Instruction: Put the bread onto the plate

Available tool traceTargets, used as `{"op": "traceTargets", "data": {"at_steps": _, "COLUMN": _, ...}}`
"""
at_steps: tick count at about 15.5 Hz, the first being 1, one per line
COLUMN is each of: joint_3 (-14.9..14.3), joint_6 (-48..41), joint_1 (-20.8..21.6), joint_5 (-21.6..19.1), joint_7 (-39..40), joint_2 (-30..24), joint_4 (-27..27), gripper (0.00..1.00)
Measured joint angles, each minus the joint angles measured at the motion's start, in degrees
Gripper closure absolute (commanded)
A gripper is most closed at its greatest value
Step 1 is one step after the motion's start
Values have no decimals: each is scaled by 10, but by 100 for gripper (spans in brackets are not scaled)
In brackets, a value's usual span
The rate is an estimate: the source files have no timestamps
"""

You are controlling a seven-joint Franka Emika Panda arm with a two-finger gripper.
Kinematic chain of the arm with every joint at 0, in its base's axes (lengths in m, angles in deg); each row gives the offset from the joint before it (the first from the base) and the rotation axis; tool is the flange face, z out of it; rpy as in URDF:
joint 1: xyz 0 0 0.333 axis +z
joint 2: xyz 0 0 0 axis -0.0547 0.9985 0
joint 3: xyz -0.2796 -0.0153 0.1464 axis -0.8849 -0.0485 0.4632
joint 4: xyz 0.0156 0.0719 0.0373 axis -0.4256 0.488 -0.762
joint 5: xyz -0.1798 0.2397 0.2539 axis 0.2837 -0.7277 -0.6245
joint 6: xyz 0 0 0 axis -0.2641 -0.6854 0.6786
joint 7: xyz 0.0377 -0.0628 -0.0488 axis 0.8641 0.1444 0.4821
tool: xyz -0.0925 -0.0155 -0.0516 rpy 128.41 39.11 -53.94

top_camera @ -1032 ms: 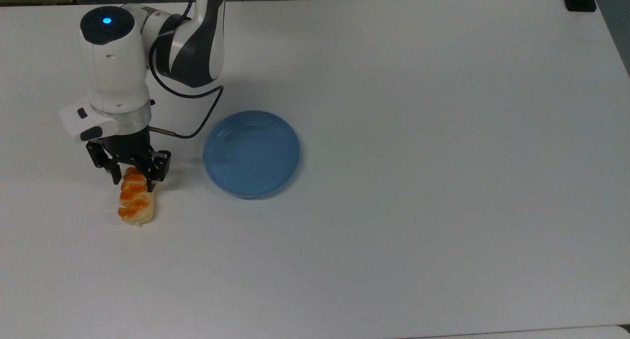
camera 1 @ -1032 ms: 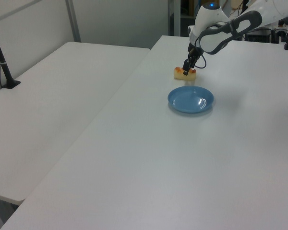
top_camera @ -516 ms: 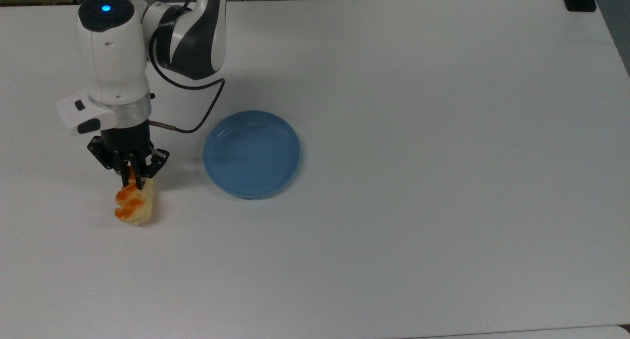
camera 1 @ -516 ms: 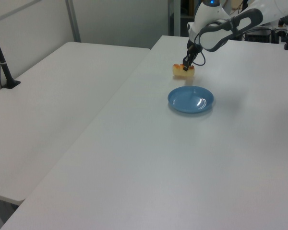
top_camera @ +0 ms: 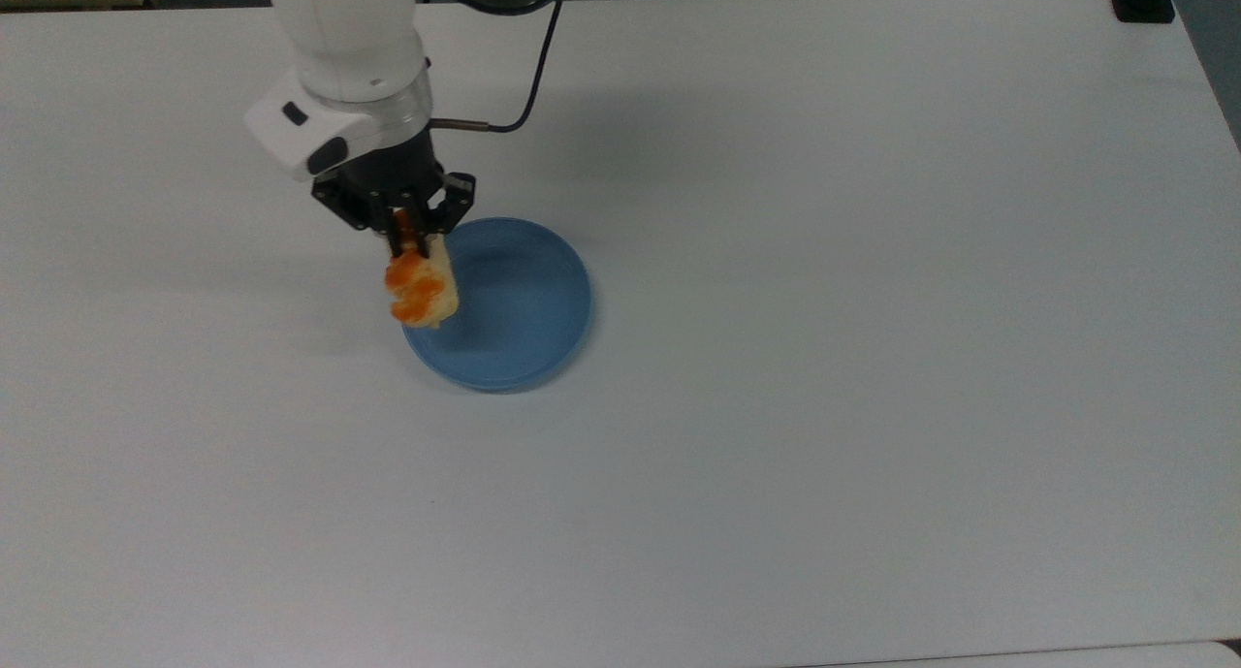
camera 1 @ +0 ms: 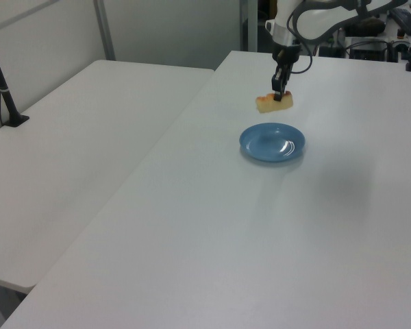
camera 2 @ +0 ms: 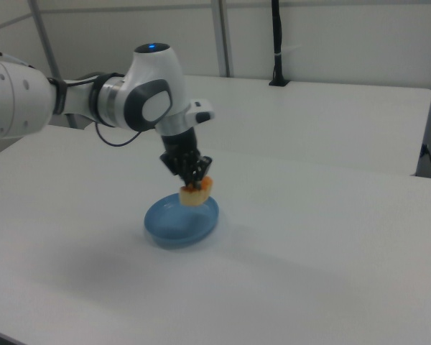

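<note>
White arm [camera 2: 29, 97], grey joints, black hand [top_camera: 405, 224], blue light.

Below my end effector [top_camera: 407, 224] the bread [top_camera: 421, 287] hangs clear above the plate [top_camera: 524, 329], an open gap between them. Around it the surface [top_camera: 824, 358] lies bare, with nothing blocking me.

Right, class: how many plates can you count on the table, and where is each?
1. The blue plate lies on the white table, in the top view's left half; the gripper holds the bread above the top view's left rim of it.
</note>
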Motion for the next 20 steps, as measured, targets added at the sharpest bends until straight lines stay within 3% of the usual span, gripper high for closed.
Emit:
{"op": "traceTargets", "data": {"at_steps": 4, "joint_3": 3, "joint_6": -10, "joint_1": 22, "joint_5": 0, "joint_7": -33, "joint_2": 3, "joint_4": 41, "gripper": 78}}
{"op": "traceTargets", "data": {"at_steps": 8, "joint_3": 11, "joint_6": 16, "joint_1": 23, "joint_5": 0, "joint_7": -74, "joint_2": 23, "joint_4": 45, "gripper": 77}}
{"op": "traceTargets", "data": {"at_steps": 9, "joint_3": 12, "joint_6": 24, "joint_1": 23, "joint_5": 0, "joint_7": -83, "joint_2": 25, "joint_4": 45, "gripper": 69}}
{"op": "traceTargets", "data": {"at_steps": 10, "joint_3": 15, "joint_6": 31, "joint_1": 23, "joint_5": 0, "joint_7": -92, "joint_2": 27, "joint_4": 45, "gripper": 30}}
{"op": "traceTargets", "data": {"at_steps": 11, "joint_3": 18, "joint_6": 36, "joint_1": 23, "joint_5": 0, "joint_7": -100, "joint_2": 28, "joint_4": 45, "gripper": 0}}
{"op": "traceTargets", "data": {"at_steps": 20, "joint_3": 22, "joint_6": 26, "joint_1": 19, "joint_5": 1, "joint_7": -111, "joint_2": 22, "joint_4": 31, "gripper": 0}}
